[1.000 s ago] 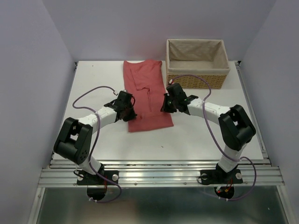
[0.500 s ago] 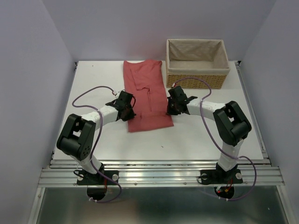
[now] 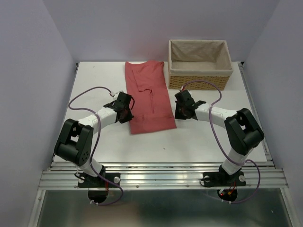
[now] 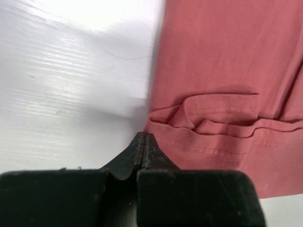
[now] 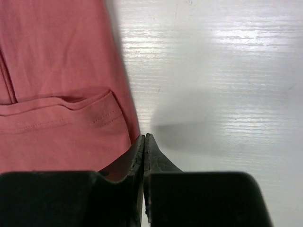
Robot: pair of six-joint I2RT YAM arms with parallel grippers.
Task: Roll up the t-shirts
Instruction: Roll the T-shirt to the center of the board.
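while the t-shirt lies flat as a long narrow strip on the table, running from the back edge toward the arms and just left of the wicker basket, no roll is started yet. the sides look folded in, with hem seams stacked near the near end, probably so the strip rolls into a short even log. left gripper is fully closed, tips low at the shirt's left edge near the bottom hem. right gripper is closed too, tips right at the opposite edge. no cloth shows between either pair of jaws, so i read both as empty. the mirrored placement on either side of the near end suggests they are lining up to take both corners together and keep the roll straight. next step likely needs the jaws to open first. risk: one side catches only the top layer and the roll skews.
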